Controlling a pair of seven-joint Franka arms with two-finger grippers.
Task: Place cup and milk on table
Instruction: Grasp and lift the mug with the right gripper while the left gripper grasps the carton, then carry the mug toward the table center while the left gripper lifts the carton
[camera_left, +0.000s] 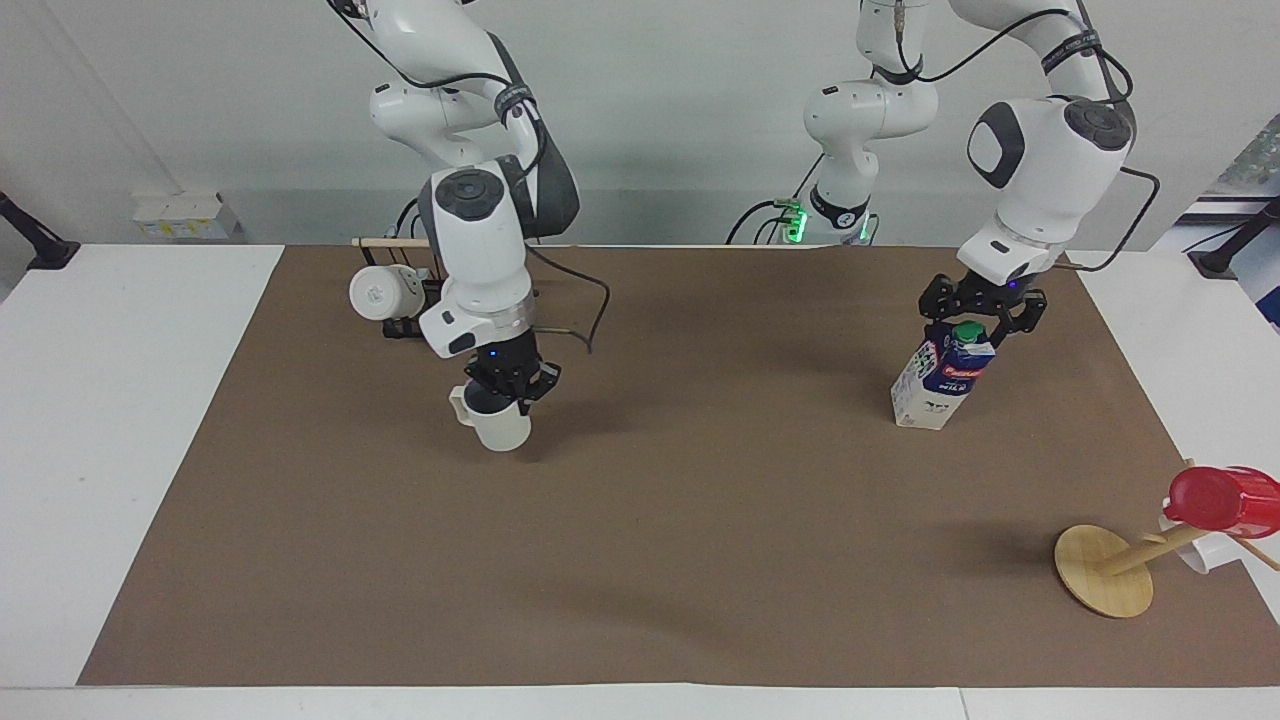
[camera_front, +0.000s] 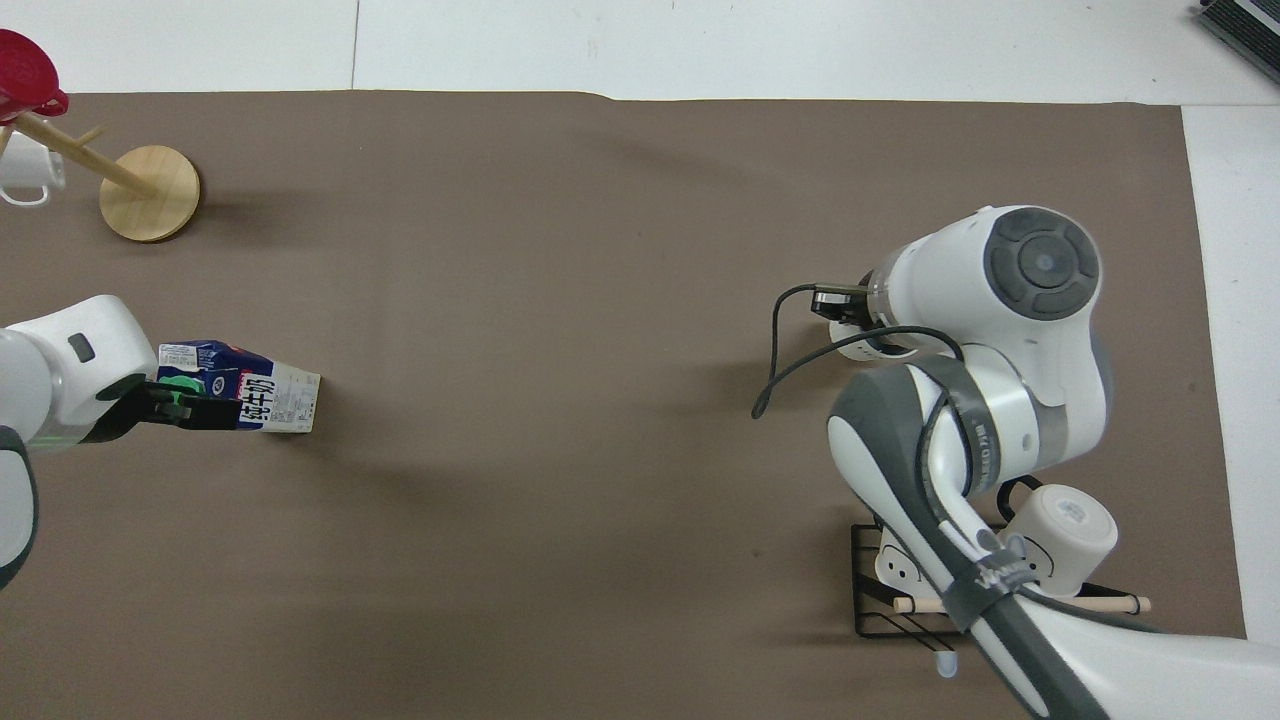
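Note:
The beige-white cup (camera_left: 497, 425) hangs upright in my right gripper (camera_left: 505, 385), which is shut on its rim, low over the table's brown sheet (camera_left: 700, 540) and toward the right arm's end. In the overhead view only a sliver of the cup (camera_front: 858, 346) shows under the right wrist. The blue and white milk (camera_left: 942, 380) stands on the sheet toward the left arm's end. My left gripper (camera_left: 980, 322) is down around its gabled top, one open finger on each side of the green cap. The milk (camera_front: 250, 392) and the left gripper (camera_front: 185, 405) also show in the overhead view.
A black rack (camera_left: 400, 325) with two white mugs (camera_front: 1062, 530) and a wooden rod stands near the robots at the right arm's end. A wooden mug tree (camera_left: 1103, 572) with a red cup (camera_left: 1220, 498) and a white mug stands farther from the robots at the left arm's end.

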